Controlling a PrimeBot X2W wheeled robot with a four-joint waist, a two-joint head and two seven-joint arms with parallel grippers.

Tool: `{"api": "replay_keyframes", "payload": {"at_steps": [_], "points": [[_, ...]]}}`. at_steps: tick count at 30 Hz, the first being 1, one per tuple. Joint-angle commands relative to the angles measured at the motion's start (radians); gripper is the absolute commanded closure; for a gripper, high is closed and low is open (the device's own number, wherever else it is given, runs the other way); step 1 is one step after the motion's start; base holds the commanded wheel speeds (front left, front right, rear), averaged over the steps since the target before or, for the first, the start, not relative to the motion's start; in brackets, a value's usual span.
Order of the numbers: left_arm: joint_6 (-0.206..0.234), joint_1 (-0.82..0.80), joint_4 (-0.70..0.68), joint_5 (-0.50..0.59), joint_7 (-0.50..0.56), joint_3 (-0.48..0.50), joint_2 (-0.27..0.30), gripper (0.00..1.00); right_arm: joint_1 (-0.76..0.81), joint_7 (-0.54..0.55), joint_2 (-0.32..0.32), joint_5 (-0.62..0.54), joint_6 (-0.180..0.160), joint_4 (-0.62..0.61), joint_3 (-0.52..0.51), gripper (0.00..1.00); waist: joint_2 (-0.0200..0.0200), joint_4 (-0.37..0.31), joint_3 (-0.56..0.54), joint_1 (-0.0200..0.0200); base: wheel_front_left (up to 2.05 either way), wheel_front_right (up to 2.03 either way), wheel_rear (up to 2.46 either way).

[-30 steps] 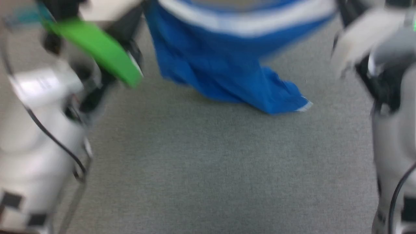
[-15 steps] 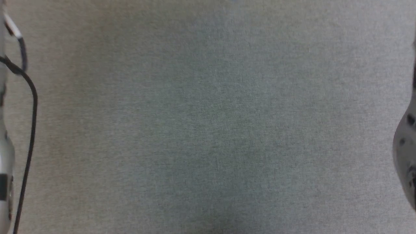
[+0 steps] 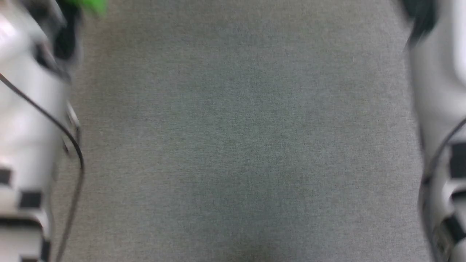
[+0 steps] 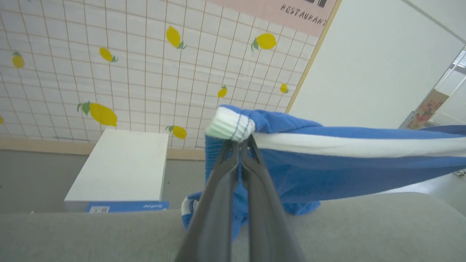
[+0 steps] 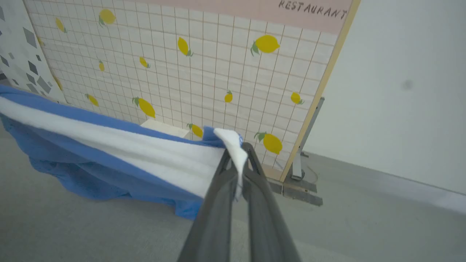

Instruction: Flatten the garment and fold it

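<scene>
The left gripper [image 4: 241, 145] is clamping the waist end of the white stripe down the shorts' [image 4: 327, 171] side, with both fingers pressed together on the bunched fabric. The right gripper [image 5: 238, 154] is clamping the opposite end in the same way, its jaws closed on white trim. Between the two grippers, the shorts' white-striped side is stretching taut and roughly level. The blue body of the shorts is hanging below it toward the grey surface [image 3: 233, 145]; whether the lowest folds are touching that surface cannot be told.

Both grippers are pointing forward, toward a lemon-patterned panel [image 5: 182, 54], and a white box [image 4: 120, 171] is standing in front of that panel.

In the head view, the left forearm [image 3: 25, 109] and the right forearm [image 3: 440, 91] are extending up the left and right edges, well apart. Both are appearing blurred.
</scene>
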Motion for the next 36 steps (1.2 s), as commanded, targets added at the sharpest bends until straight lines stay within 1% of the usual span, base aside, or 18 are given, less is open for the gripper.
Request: {"api": "replay_keyframes", "payload": {"at_steps": [1, 4, 5, 8, 10, 13, 17, 20, 24, 28, 29, 31, 33, 36], "points": [[-0.007, 0.082, -0.004, -0.015, 0.006, -0.007, 0.003, 1.0, 0.087, 0.017, -0.009, 0.049, -0.002, -0.014, 0.01, 1.0, 0.0, 0.016, -0.033, -0.0001, 0.0, 0.0, 0.0], [-0.003, 0.251, -0.046, -0.044, 0.013, -0.019, 0.008, 1.0, 0.281, 0.061, -0.024, 0.138, -0.002, -0.092, 0.029, 1.0, 0.0, 0.026, -0.071, -0.0001, 0.0, 0.0, 0.0], [0.001, 0.318, -0.072, -0.062, 0.015, -0.018, 0.009, 1.0, 0.361, 0.075, -0.033, 0.168, -0.002, -0.136, 0.031, 1.0, 0.0, 0.03, -0.085, -0.0001, 0.0, 0.0, 0.0], [0.016, 0.498, -0.154, -0.107, 0.028, -0.021, 0.011, 1.0, 0.58, 0.111, -0.042, 0.223, -0.002, -0.262, -0.002, 1.0, 0.0, 0.041, -0.127, -0.0001, 0.0, 0.0, 0.0], [0.032, 0.615, -0.217, -0.13, 0.04, -0.026, 0.02, 1.0, 0.72, 0.136, -0.038, 0.228, -0.002, -0.348, -0.045, 1.0, 0.0, 0.046, -0.152, -0.0001, 0.0, 0.0, 0.0], [0.063, 0.764, -0.311, -0.159, 0.062, -0.039, 0.029, 1.0, 0.903, 0.178, -0.014, 0.217, -0.002, -0.469, -0.118, 1.0, 0.0, 0.058, -0.186, -0.0001, 0.0, 0.0, 0.0], [0.103, 0.9, -0.403, -0.171, 0.113, -0.073, 0.049, 1.0, 1.081, 0.245, 0.017, 0.189, -0.002, -0.591, -0.197, 1.0, 0.0, 0.076, -0.226, -0.0001, 0.0, 0.0, 0.0], [0.13, 0.975, -0.452, -0.179, 0.144, -0.096, 0.059, 1.0, 1.183, 0.298, 0.027, 0.169, -0.002, -0.659, -0.234, 1.0, 0.0, 0.084, -0.248, -0.0001, 0.0, 0.0, 0.0], [0.159, 1.068, -0.514, -0.191, 0.187, -0.125, 0.081, 1.0, 1.29, 0.392, 0.029, 0.168, -0.002, -0.732, -0.245, 1.0, 0.0, 0.088, -0.276, -0.0001, 0.0, 0.0, 0.0], [0.192, 1.155, -0.589, -0.203, 0.257, -0.156, 0.126, 1.0, 1.401, 0.531, 0.03, 0.15, -0.002, -0.813, -0.27, 1.0, 0.0, 0.095, -0.302, -0.0001, 0.0, 0.0, 0.0], [0.2, 1.178, -0.615, -0.21, 0.281, -0.166, 0.139, 1.0, 1.435, 0.58, 0.03, 0.15, -0.002, -0.837, -0.281, 1.0, 0.0, 0.097, -0.309, -0.0001, 0.0, 0.0, 0.0], [0.215, 1.211, -0.667, -0.224, 0.307, -0.172, 0.154, 1.0, 1.481, 0.64, 0.03, 0.151, -0.002, -0.897, -0.3, 1.0, 0.0, 0.102, -0.314, -0.0001, 0.0, 0.0, 0.0], [0.228, 1.225, -0.718, -0.226, 0.306, -0.168, 0.157, 1.0, 1.5, 0.657, 0.03, 0.154, -0.002, -0.954, -0.325, 1.0, 0.0, 0.106, -0.316, -0.0001, 0.0, 0.0, 0.0], [0.234, 1.208, -0.77, -0.218, 0.292, -0.17, 0.135, 1.0, 1.484, 0.647, 0.03, 0.14, -0.002, -1.007, -0.34, 1.0, 0.0, 0.112, -0.315, -0.0001, 0.0, 0.0, 0.0]]}}
